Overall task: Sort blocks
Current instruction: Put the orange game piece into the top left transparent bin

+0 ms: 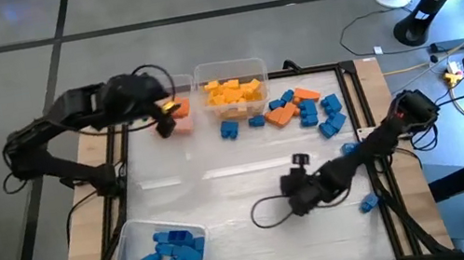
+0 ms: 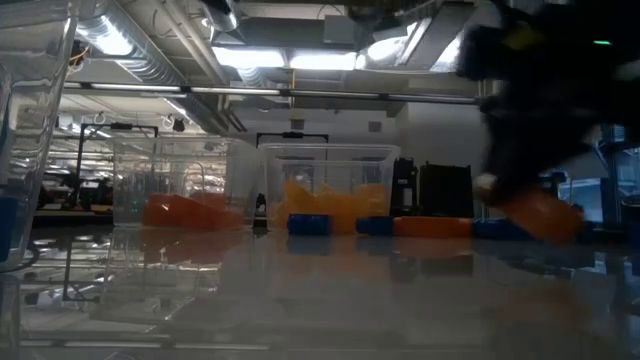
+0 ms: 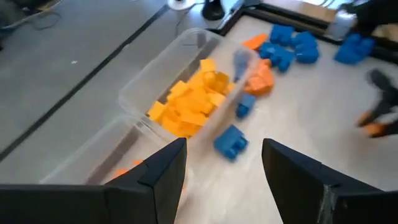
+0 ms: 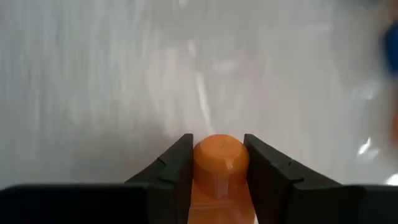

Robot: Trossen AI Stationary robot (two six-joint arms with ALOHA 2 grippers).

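Observation:
My right gripper (image 1: 298, 196) (image 4: 217, 140) is over the middle of the table, shut on one orange block (image 4: 220, 163) (image 2: 540, 215). My left gripper (image 1: 165, 113) (image 3: 224, 146) hangs open and holds nothing, high at the far left above the clear bin with orange blocks (image 1: 180, 110). Beside that bin stands a clear bin of yellow blocks (image 1: 233, 92) (image 3: 186, 102). A clear bin of blue blocks (image 1: 163, 255) stands at the near left. Loose blue and orange blocks (image 1: 304, 108) (image 3: 283, 50) lie on the table at the far right. My right gripper pinches the orange block between its two fingers, one on each of its opposite sides (image 4: 198, 167). The block's rounded end (image 4: 220, 149) pokes out past the fingertips. The fingers slant down from the table's right side. The block sits tilted below them, just above the table top.
Single blue blocks lie near the right edge (image 1: 370, 204) (image 1: 348, 148) and beside the yellow bin (image 1: 229, 129). A black cable (image 1: 265, 214) loops in the air by my right gripper. The white mat's middle (image 1: 212, 180) holds no blocks.

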